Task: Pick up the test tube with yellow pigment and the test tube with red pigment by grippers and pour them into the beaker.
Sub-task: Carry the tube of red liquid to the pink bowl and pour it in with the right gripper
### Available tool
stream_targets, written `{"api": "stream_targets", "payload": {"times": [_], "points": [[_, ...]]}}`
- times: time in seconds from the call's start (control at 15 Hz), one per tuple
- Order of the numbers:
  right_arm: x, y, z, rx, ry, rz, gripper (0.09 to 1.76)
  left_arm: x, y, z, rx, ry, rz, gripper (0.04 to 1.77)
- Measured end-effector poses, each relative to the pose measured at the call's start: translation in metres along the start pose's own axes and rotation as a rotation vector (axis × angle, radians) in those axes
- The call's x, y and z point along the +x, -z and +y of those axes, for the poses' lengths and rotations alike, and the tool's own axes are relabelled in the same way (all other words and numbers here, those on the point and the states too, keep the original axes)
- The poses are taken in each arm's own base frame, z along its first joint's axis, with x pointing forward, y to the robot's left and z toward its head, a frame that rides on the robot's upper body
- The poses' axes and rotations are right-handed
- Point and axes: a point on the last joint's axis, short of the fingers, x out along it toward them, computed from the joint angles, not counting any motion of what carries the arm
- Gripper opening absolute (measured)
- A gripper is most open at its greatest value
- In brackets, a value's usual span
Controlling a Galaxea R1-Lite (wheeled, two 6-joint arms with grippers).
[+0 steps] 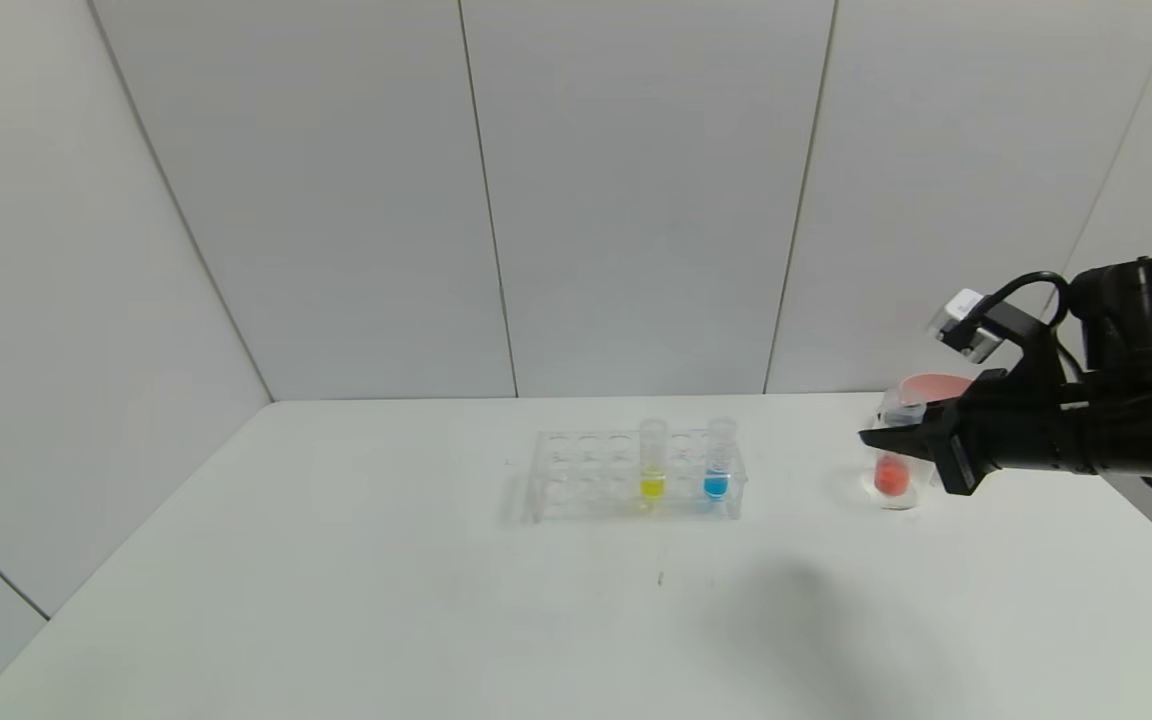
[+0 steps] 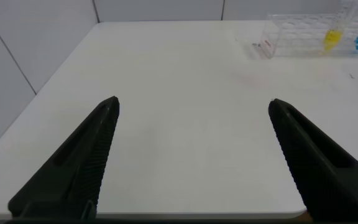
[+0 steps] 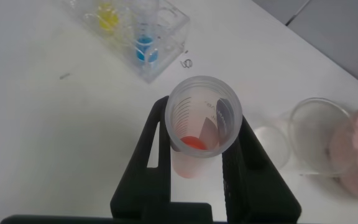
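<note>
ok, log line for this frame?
right gripper: shut on red tube, upright, beside beaker | left gripper: open, idle | yellow tube: in rack

You see bright yellow liquid in one racked test tube point(image 1: 652, 464), blue in its neighbour point(image 1: 717, 461), and orange-red in the clear tube point(image 3: 202, 127) between black fingers point(image 3: 151, 163), near a pink bowl point(image 1: 936, 384).

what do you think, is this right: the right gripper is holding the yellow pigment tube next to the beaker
Not quite: the red tube, not the yellow one, is in the right gripper. The right wrist view shows it beside the beaker; the yellow tube stands in the rack. The left gripper is parked, open.
</note>
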Motion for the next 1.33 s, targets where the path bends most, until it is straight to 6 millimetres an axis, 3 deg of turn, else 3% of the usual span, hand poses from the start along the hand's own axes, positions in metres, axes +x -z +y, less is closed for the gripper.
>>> {"api": "stream_targets", "payload": {"times": [0.27,0.73,1.07,1.33], "points": [[-0.018,0.018,-0.043,-0.025,0.077,0.031,0.53,0.000,0.000,0.000,0.000,0.000,0.000,1.72],[-0.049,0.023,-0.102,-0.047,0.095,0.199,0.53,0.000,0.000,0.000,0.000,0.000,0.000,1.72],[-0.052,0.025,-0.130,-0.167,0.112,0.230,0.53,0.000,0.000,0.000,0.000,0.000,0.000,1.72],[-0.044,0.029,-0.136,-0.168,0.084,0.262,0.53,0.000,0.000,0.000,0.000,0.000,0.000,1.72]]}}
